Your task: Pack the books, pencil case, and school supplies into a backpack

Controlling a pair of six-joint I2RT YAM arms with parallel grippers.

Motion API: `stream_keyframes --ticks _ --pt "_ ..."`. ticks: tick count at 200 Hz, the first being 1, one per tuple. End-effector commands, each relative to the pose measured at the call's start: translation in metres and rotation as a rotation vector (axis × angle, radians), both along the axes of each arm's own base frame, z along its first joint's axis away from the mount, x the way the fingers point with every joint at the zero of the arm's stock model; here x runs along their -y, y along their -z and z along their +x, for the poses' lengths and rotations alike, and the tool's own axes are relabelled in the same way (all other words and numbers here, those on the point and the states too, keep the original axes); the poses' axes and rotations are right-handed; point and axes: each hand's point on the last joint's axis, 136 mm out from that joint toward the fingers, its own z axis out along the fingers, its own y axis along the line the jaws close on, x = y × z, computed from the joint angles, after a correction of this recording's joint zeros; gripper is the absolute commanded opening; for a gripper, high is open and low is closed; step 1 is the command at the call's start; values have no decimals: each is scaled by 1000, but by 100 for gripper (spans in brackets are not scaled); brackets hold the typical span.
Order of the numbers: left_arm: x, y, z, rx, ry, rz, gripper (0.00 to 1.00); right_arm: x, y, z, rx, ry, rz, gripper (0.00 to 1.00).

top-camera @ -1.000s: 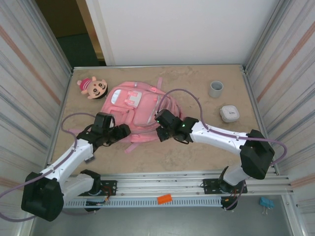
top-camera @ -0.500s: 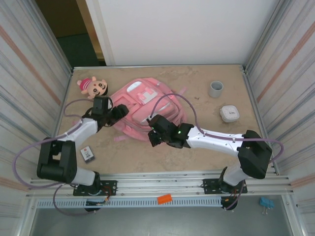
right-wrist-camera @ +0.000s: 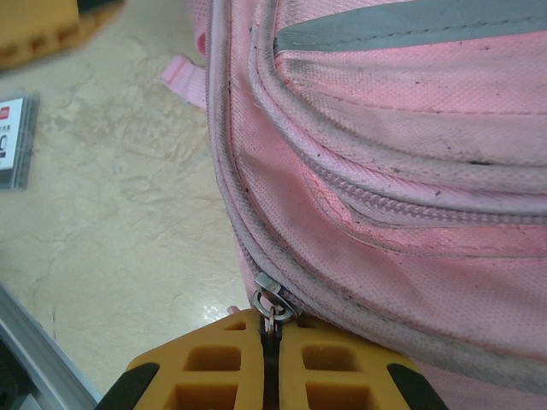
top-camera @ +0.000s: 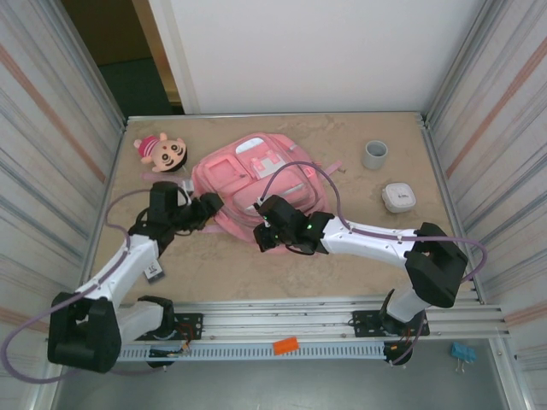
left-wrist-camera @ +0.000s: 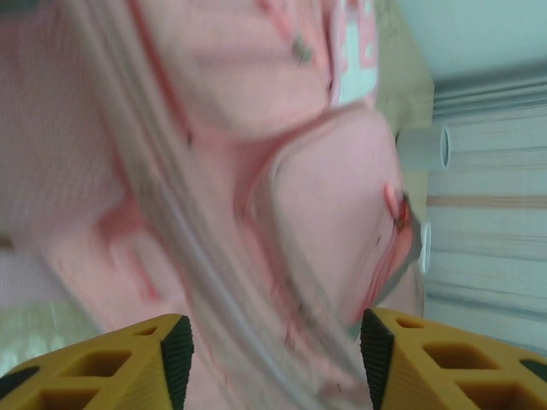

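I judge this to be the unzipping step. In the top view the backpack (top-camera: 256, 171) lies mid-frame on the tabletop (top-camera: 367, 256), and its zip looks closed. My right gripper (right-wrist-camera: 272, 337) is pinched together on the zip pull (right-wrist-camera: 268, 301), low in its wrist view. My left gripper (left-wrist-camera: 273, 346) stands apart at the bag's left side, and the blur hides whether it touches the fabric. The next move calls for drawing the pull along its track while the left steadies the bag.
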Motion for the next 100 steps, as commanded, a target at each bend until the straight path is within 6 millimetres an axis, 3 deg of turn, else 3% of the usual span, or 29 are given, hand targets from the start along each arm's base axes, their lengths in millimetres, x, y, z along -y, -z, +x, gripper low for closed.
stream_keyframes --ticks 1,33,59,100 --pt "19 5 -17 -63 45 -70 53 -7 -2 2 -15 9 43 0" --pt "43 8 -17 -104 140 -124 51 -11 -6 3 -17 5 55 0" --pt "47 18 -15 -134 135 -138 43 -13 -8 4 -13 1 56 0" --pt "34 30 -7 -127 85 -80 12 -7 -7 1 -15 -1 36 0"
